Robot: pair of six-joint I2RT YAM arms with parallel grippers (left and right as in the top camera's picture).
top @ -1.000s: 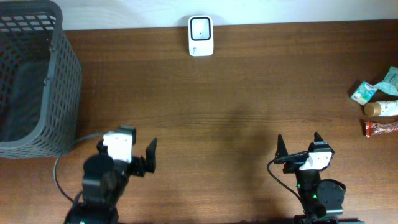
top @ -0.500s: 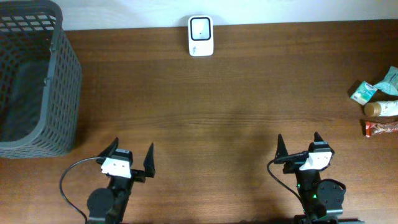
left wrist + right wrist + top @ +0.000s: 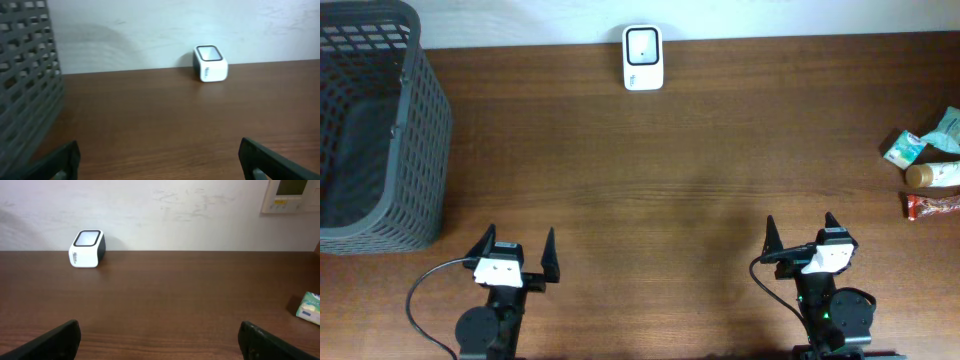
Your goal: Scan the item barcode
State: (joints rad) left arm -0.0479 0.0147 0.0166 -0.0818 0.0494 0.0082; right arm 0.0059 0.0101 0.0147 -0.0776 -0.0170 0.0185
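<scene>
You see one basket (image 3: 370, 130) up and left of your left gripper (image 3: 520, 240). Its fingers (image 3: 550, 258) are wide apart and hold nothing. One scanner (image 3: 642, 57) sits far ahead, between both grippers; its writing is too blurry to read. Your right gripper (image 3: 800, 222) is wide apart and empty too. Four items (image 3: 932, 175) lie far right of it, with labels too small to read.

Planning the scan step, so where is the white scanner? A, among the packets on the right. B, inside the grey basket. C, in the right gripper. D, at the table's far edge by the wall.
D: the white scanner stands alone at the far edge of the table, against the wall, apart from the basket and the packets.
</scene>
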